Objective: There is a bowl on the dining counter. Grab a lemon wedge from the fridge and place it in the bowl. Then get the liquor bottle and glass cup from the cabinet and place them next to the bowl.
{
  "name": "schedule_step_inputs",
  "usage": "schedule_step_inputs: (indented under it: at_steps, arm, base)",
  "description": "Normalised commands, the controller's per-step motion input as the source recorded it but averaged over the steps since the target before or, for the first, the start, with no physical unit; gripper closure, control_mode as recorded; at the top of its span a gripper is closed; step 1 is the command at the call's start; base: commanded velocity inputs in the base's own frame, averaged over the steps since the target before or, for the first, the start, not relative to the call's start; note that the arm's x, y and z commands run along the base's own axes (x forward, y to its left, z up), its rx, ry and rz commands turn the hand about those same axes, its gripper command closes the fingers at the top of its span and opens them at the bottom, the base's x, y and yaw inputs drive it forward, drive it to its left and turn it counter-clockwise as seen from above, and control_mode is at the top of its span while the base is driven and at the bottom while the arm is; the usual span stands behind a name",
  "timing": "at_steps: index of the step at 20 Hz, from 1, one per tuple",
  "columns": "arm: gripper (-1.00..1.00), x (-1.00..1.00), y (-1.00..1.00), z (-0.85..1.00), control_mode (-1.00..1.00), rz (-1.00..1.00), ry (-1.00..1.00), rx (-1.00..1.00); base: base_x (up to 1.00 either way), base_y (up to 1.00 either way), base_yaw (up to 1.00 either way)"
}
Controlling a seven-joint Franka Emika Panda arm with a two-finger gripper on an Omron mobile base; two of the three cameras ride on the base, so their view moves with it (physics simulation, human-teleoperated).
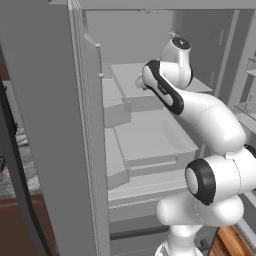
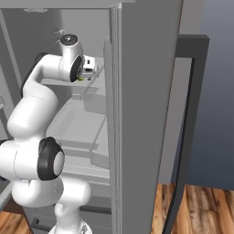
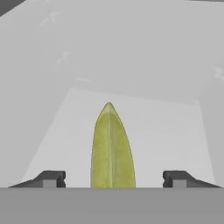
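A yellow-green lemon wedge (image 3: 112, 148) stands on edge on a white fridge shelf (image 3: 166, 127), pointed end away from the hand. My gripper (image 3: 113, 179) is open around it, with one dark fingertip (image 3: 53, 179) on each side and a clear gap to the wedge on both. In the right base view the gripper (image 2: 90, 69) reaches deep onto the upper shelf, with a sliver of the lemon wedge (image 2: 82, 78) under it. The bowl, the liquor bottle, the glass cup and the cabinet are out of view.
The fridge stands open, with its grey door (image 1: 50, 130) close on the left and a second door panel (image 2: 146, 109) on the right. White drawers (image 1: 150, 137) lie below the shelf. The arm stretches over them. There is a wooden floor (image 2: 201, 210) at the lower right.
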Motion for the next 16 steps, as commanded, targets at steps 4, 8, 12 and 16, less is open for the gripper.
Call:
schedule_step_inputs:
  at_steps: [4,8,12,16]
  arm:
    - [1.0,0.02,0.0,-0.26,-1.0,0.0,0.02,0.0]
    - [1.0,0.02,0.04,-0.08,-1.0,0.0,0.07,0.0]
    - [1.0,0.0,0.06,-0.06,-1.0,0.0,0.07,0.0]
    - [1.0,0.0,0.06,-0.07,-1.0,0.0,0.04,0.0]
  base:
    - [0.0,0.0,0.0]
    - [0.0,0.0,0.0]
    - [0.0,0.0,0.0]
    - [0.0,0.0,0.0]
